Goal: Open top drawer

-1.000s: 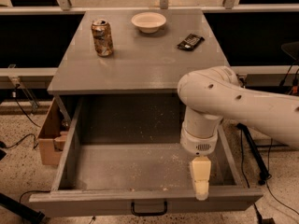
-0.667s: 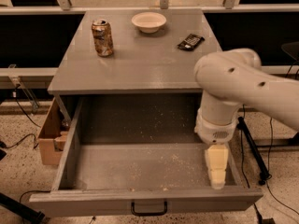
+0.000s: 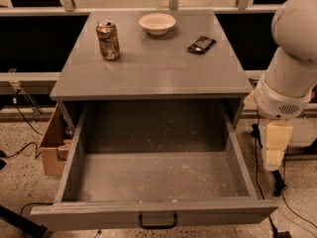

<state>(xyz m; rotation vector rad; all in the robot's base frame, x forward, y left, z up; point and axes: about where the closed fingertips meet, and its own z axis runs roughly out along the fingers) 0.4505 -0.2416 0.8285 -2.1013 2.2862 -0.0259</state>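
Note:
The top drawer (image 3: 153, 180) stands pulled far out of the grey cabinet. Its deep grey inside is speckled with crumbs and holds nothing else. Its black loop handle (image 3: 157, 221) is at the centre of the front panel, at the bottom of the view. My gripper (image 3: 274, 155) hangs down from the white arm (image 3: 294, 58) at the right, outside the drawer's right wall and apart from it. It holds nothing.
On the cabinet top (image 3: 153, 58) stand a drink can (image 3: 108, 39), a white bowl (image 3: 157, 23) and a dark snack packet (image 3: 201, 44). A wooden box (image 3: 52, 145) sits on the floor left of the drawer. Cables (image 3: 277, 182) lie on the floor at the right.
My arm and gripper have moved to the right, from above the drawer's right inside to outside its right wall. The drawer has stayed open.

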